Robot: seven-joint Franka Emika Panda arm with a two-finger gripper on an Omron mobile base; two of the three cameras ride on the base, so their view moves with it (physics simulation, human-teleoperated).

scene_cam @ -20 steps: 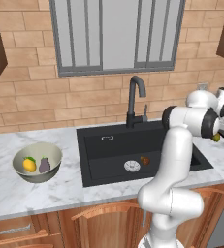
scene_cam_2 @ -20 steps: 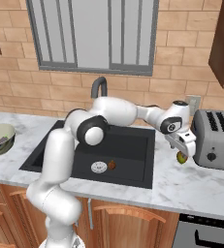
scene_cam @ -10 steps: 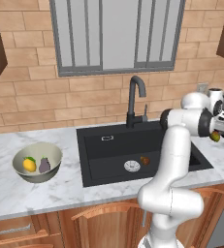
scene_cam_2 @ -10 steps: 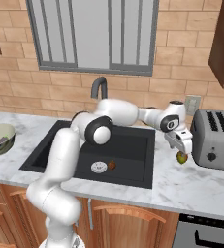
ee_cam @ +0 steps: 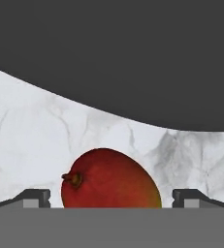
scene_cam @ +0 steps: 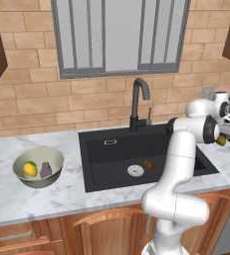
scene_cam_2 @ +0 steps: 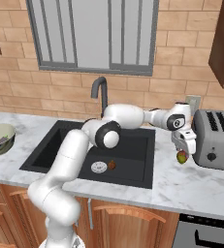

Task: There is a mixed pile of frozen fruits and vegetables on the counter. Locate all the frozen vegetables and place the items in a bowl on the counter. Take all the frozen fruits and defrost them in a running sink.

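So the two-finger gripper [ee_cam: 111, 198] is sitting wide apart, straddling the red-yellow-green oval fruit [ee_cam: 111, 178], whose long axis is probably running finger to finger.

We see a red, yellow and green oval fruit [ee_cam: 111, 178] on the white counter [scene_cam_2: 191, 186] right of the black sink [scene_cam: 111, 159]. A small red-brown ball [scene_cam: 148, 164] lies inside by the drain. The bowl [scene_cam: 38, 167] (far left) holds a yellow piece [scene_cam: 30, 169] and a purple-grey lump [scene_cam: 46, 170].
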